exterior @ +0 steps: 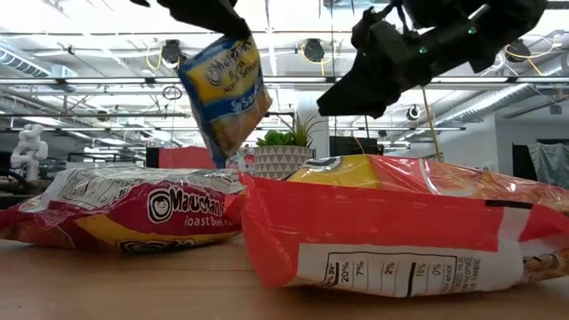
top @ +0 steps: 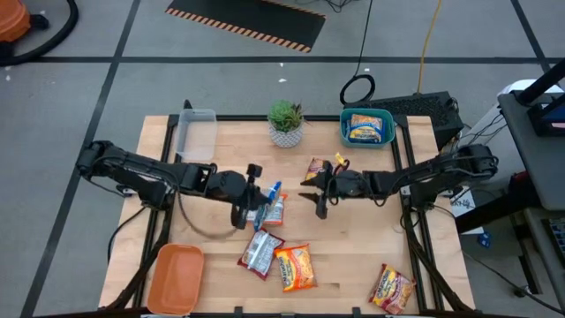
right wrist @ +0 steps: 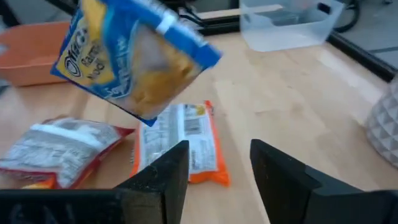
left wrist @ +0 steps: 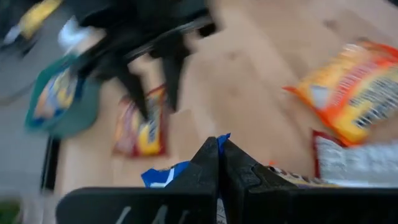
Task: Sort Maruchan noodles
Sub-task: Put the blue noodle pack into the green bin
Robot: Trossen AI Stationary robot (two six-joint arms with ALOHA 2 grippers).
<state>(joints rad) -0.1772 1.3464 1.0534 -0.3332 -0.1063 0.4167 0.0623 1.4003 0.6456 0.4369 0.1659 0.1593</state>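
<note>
You have the wooden table filling the middle of the high view, with 3 trays on it: a clear tray at upper left, a teal tray at upper right already holding 1 packet, and an orange tray at lower left. A potted plant stands between the upper 2.

Your left gripper sits just left of centre, clamped tight on a blue-white packet, which hangs above the table by its top edge in the low view. Your right gripper faces it just right of centre, fingers parted and empty.

Loose Maruchan noodles remain: a red-silver packet and an orange packet at lower centre, 1 more packet at lower right, another beside the right arm.

Expect each packet to be light, crinkly and slippery, with a brittle noodle block inside; pinch the sealed end flap rather than squeezing the middle
</note>
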